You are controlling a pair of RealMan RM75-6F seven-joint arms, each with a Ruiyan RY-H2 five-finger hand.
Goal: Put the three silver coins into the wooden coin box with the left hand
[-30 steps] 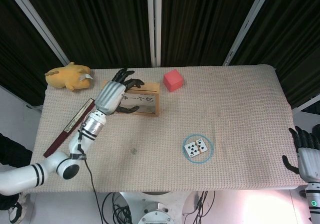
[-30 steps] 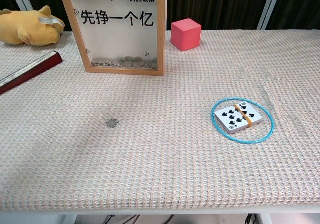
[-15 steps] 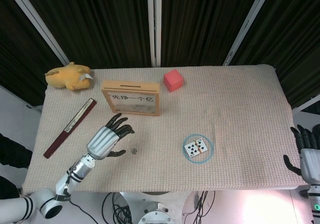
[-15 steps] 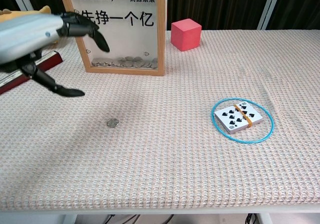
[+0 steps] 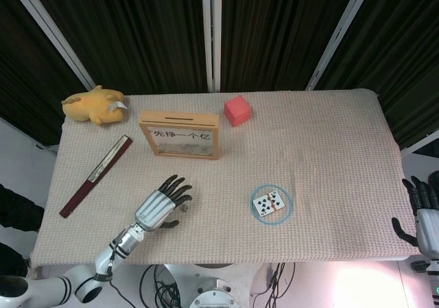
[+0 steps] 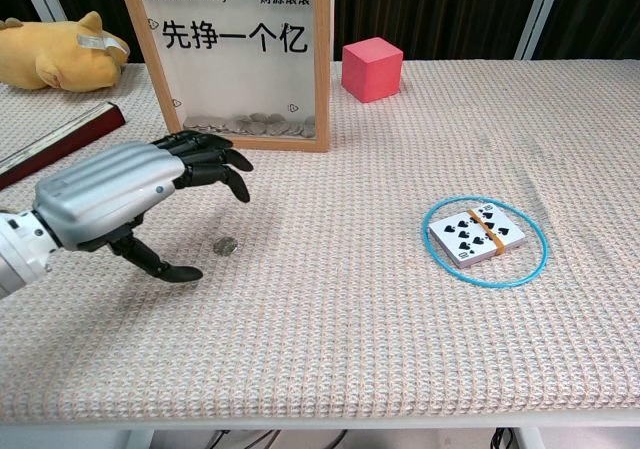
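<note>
Well in front of the wooden coin box [image 6: 222, 59], a thin, hard, slippery silver coin [image 6: 225, 245] lies flat on the knitted cloth under the empty, spread left hand [image 6: 135, 195], likely needing an edge pinch.

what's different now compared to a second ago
The left hand left the top of the wooden coin box and came down toward the near edge; it now hovers open over the lone silver coin, holding nothing. Coin, box and right hand stayed put.

Robot lab, cloth-covered table [image 5: 329, 136], black curtains [image 5: 274, 27]
</note>
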